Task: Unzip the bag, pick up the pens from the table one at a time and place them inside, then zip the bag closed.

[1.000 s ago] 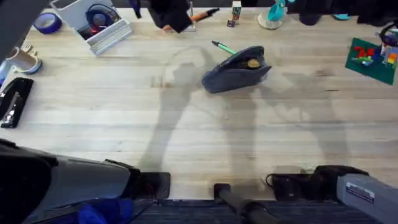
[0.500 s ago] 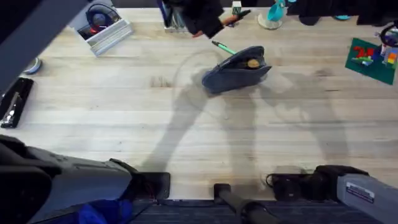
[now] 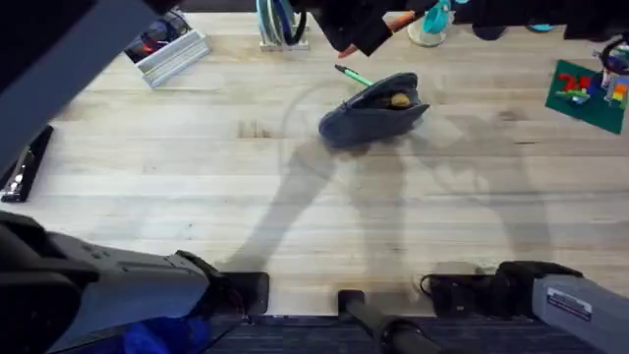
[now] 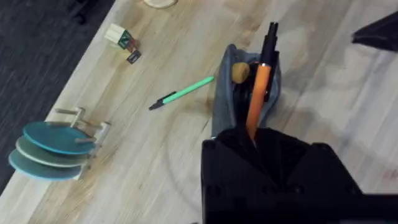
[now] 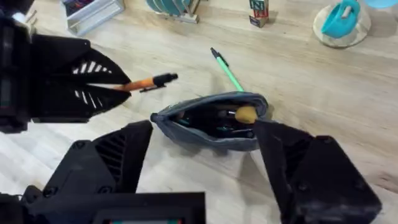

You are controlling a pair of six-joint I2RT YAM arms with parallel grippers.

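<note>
Above the bag [image 5: 211, 121], the left gripper [image 4: 255, 134] held the orange pen [image 4: 259, 87], fingers shut on it. Bag unzipped, mouth gaping, grey-blue, mid-table [image 3: 147, 187] toward the far side. Green pen [image 5: 227, 70] lay just beside it, not yet picked. Right gripper [image 5: 202, 158] fully open, empty. Zipping left.

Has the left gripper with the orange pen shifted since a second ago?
Yes. In the overhead view the left gripper has travelled rightward along the table's far edge, now nearer the bag.

Bright, even overhead light; soft grey arm shadows cross the light wooden plank table [image 3: 147, 167]; the near left arm looms dark, blurred.
</note>
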